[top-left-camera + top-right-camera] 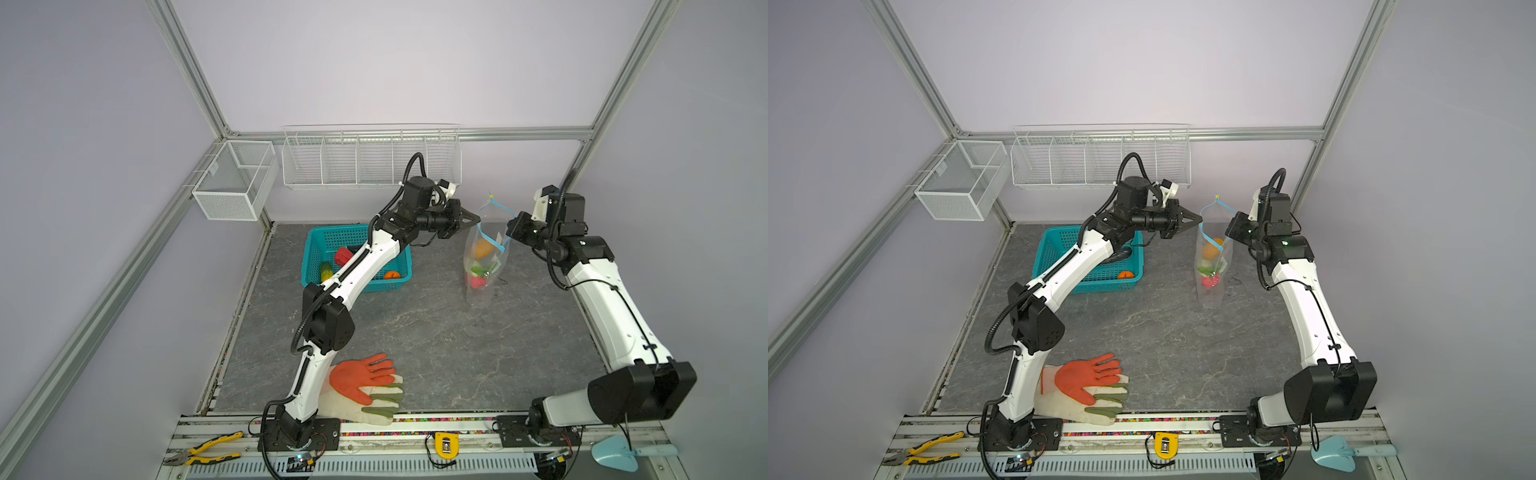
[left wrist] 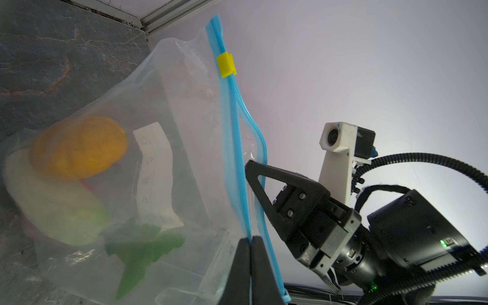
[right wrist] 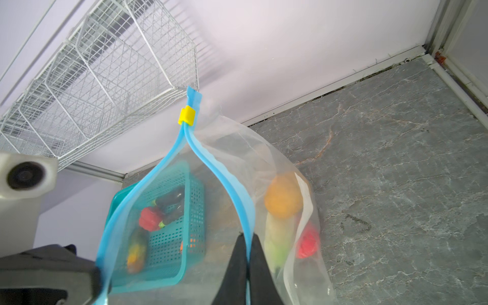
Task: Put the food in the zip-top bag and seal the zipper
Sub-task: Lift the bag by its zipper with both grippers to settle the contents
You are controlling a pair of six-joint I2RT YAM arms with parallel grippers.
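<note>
The clear zip-top bag (image 1: 482, 286) (image 1: 1212, 291) stands on the slate top between both arms with its mouth held apart. Inside lie an orange piece (image 2: 79, 148) (image 3: 284, 198), a white-green piece (image 2: 52, 200) and a red piece (image 3: 307, 243). My left gripper (image 2: 250, 239) (image 1: 478, 217) is shut on one blue zipper (image 2: 232, 148) strip. My right gripper (image 3: 248, 235) (image 1: 1228, 232) is shut on the other strip (image 3: 224, 179). The yellow slider (image 2: 226, 64) (image 3: 186, 115) sits at the raised end. More food, a red piece (image 1: 343, 255), a yellow-green one (image 1: 326, 271) and an orange one (image 1: 391, 274), lies in the basket.
A teal basket (image 1: 316, 245) stands left of the bag, under my left arm. Orange-and-white gloves (image 1: 365, 386) lie at the front. White wire baskets (image 1: 370, 158) (image 1: 232, 183) hang on the back wall. Pliers (image 1: 203, 453), a yellow tape measure (image 1: 446, 444) and a light blue trowel (image 1: 623, 453) rest on the front rail.
</note>
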